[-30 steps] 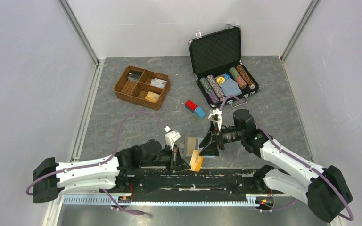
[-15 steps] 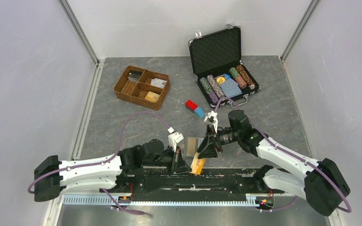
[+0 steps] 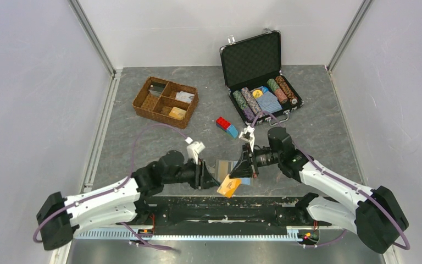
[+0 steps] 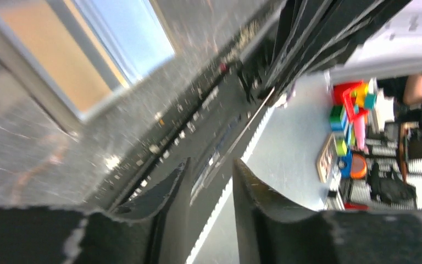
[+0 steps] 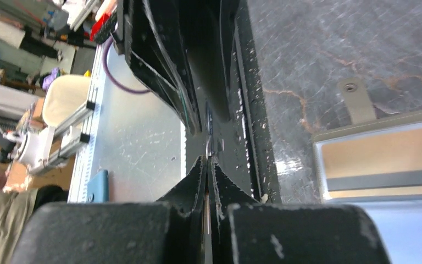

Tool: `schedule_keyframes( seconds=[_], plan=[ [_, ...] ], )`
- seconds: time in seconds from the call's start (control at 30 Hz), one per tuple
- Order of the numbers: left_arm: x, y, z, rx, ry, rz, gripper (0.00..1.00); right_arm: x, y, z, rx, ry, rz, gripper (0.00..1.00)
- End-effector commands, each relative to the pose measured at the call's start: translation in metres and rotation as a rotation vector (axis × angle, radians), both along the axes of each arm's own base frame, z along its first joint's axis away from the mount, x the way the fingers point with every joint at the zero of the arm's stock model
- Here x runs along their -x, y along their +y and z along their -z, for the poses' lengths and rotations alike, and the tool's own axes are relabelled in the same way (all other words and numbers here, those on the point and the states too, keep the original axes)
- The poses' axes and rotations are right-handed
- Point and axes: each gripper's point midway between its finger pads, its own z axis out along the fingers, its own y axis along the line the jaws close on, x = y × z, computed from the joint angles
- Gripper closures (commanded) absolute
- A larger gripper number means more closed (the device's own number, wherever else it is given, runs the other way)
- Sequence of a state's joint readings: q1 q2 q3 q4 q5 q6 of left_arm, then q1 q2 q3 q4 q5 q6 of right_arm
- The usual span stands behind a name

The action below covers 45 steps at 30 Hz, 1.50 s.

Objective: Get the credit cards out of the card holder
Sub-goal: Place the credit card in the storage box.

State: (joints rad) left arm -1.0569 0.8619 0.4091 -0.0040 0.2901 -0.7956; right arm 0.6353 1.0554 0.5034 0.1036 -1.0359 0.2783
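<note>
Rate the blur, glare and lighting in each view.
Top external: sharp except for the motion-blurred left arm, evenly lit, soft shadows only. Left wrist: motion-smeared throughout; grey-tan card holder streaked, left end effector fuzzy. Right wrist: right end effector dark and soft up close, small grey-tan bifold wallet crisper, sheen on grey table beside it.

Grey marbled tabletop (image 3: 143, 143) (pale walls (image 3: 27, 82) around)

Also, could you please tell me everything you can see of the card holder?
The card holder is a small flat grey-tan wallet, leather-like, lying open on the grey table near its front edge. A short tab with a round metal snap juts from one side. An inner slot shows an orange-tan face crossed by a grey band, with a light blue face beside it. It lies between the left gripper and the right gripper; whether either touches it is unclear.
</note>
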Motion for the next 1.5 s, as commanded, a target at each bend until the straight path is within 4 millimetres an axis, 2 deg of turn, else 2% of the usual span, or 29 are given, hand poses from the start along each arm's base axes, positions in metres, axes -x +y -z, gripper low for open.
schedule_keyframes(
  seconds=[0.0, 0.17, 0.37, 0.5, 0.67, 0.8, 0.87, 1.13, 1.27, 1.37, 1.47],
  plan=[
    [-0.038, 0.009, -0.058, 0.131, -0.120, -0.084, 0.51, -0.032, 0.004, -0.033, -0.067, 0.015, 0.157, 1.00],
    [-0.062, 0.026, -0.080, 0.164, -0.184, -0.181, 0.35, -0.061, -0.001, -0.065, -0.209, 0.090, 0.366, 1.00],
    [-0.070, 0.019, -0.092, 0.234, -0.198, -0.198, 0.32, -0.074, -0.013, -0.088, -0.428, 0.221, 0.549, 1.00],
    [-0.075, 0.014, -0.093, 0.278, -0.184, -0.220, 0.31, -0.081, -0.021, -0.092, -0.494, 0.261, 0.626, 1.00],
    [-0.077, 0.003, -0.095, 0.349, -0.151, -0.204, 0.30, -0.091, -0.038, -0.085, -0.559, 0.304, 0.757, 1.00],
    [-0.080, -0.007, -0.096, 0.388, -0.123, -0.190, 0.31, -0.090, -0.041, -0.082, -0.573, 0.315, 0.770, 1.00],
    [-0.081, -0.011, -0.098, 0.405, -0.119, -0.186, 0.36, -0.089, -0.042, -0.079, -0.578, 0.331, 0.771, 1.00],
    [-0.085, -0.015, -0.104, 0.458, -0.094, -0.203, 0.73, -0.089, -0.048, -0.063, -0.575, 0.370, 0.813, 1.00],
    [-0.086, -0.016, -0.101, 0.458, -0.077, -0.205, 0.97, -0.088, -0.048, -0.059, -0.568, 0.374, 0.815, 1.00],
    [-0.088, -0.016, -0.098, 0.436, -0.070, -0.212, 0.98, -0.087, -0.047, -0.056, -0.560, 0.374, 0.809, 0.99],
    [-0.094, -0.015, -0.088, 0.357, -0.079, -0.208, 0.98, -0.084, -0.047, -0.055, -0.558, 0.346, 0.795, 0.86]
  ],
)
